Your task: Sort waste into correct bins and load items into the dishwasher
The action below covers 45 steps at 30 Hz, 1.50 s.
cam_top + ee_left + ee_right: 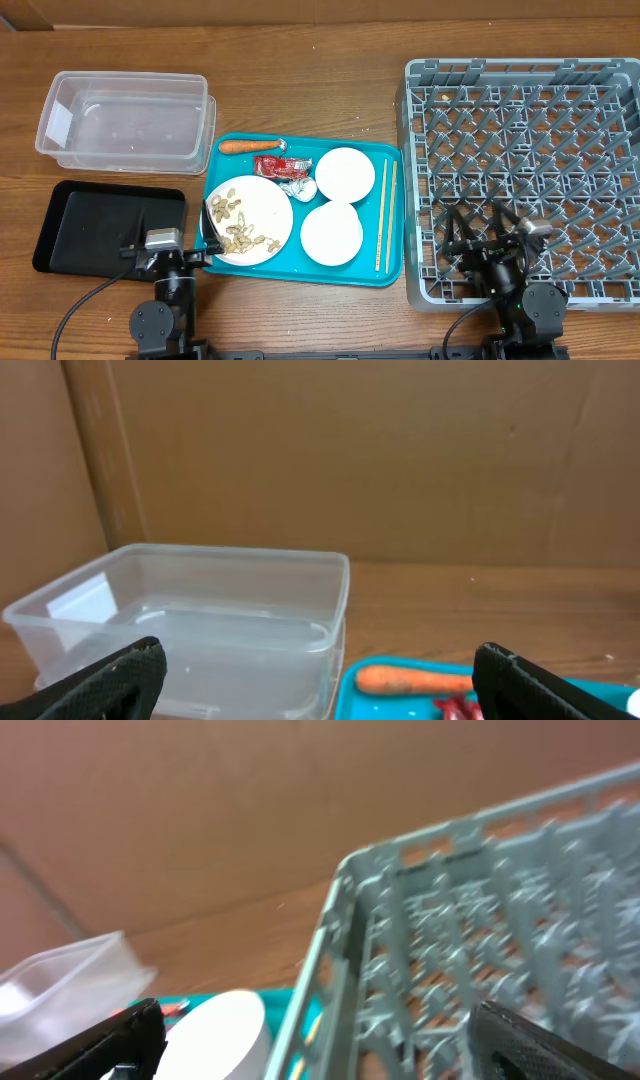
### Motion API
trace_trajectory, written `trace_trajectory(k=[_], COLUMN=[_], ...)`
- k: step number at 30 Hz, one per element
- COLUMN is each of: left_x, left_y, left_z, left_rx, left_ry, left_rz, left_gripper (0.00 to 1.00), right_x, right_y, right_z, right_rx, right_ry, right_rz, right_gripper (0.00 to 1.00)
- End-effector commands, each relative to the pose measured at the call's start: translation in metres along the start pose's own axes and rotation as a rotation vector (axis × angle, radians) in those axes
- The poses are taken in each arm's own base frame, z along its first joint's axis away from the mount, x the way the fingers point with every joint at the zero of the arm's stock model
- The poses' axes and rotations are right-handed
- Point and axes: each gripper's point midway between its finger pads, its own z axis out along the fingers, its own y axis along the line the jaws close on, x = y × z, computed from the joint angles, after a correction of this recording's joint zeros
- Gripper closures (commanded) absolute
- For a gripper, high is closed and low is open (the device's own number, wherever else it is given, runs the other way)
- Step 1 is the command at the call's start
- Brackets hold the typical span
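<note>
Two bins, a clear tub and a black tray, lie at the left in the overhead view. To their right, a teal tray holds one carrot, one red wrapper, one foil ball, one plate of scraps, two bowls and one pair of chopsticks. The dish rack stands at the far right.

Left wrist view: the left gripper, spread wide and holding nothing, faces the tub and carrot.

Right wrist view: the right gripper is likewise wide, with the rack's wall between it and a bowl.
</note>
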Motion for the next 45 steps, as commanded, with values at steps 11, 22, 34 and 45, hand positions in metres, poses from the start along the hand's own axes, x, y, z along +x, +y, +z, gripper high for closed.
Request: trace_trajectory(k=[11, 22, 34, 45], left_x=[-0.085, -0.171, -0.156, -0.077], left_y=[-0.062, -0.070, -0.090, -0.187], left_z=[-0.025, 0.019, 0.085, 0.082], left_rx=[0.373, 0.391, 0.436, 0.600], left_ry=[-0.092, 0.335, 0.781, 1.096], left_rz=[-0.157, -0.251, -0.435, -0.345], left_gripper=[0.00, 0.00, 0.00, 0.00], right_x=[-0.101, -0.135, -0.134, -0.105], right_y=[0.069, 0.064, 0.067, 0.024], right_z=[-0.001, 0.085, 0.097, 0.072], right_rx=[-0.046, 0.118, 0.098, 0.399], right_ry=[0.227, 0.679, 0.708, 0.815], right_rz=[0.103, 0.149, 0.167, 0.252], right_gripper=[0.00, 0.00, 0.00, 0.00])
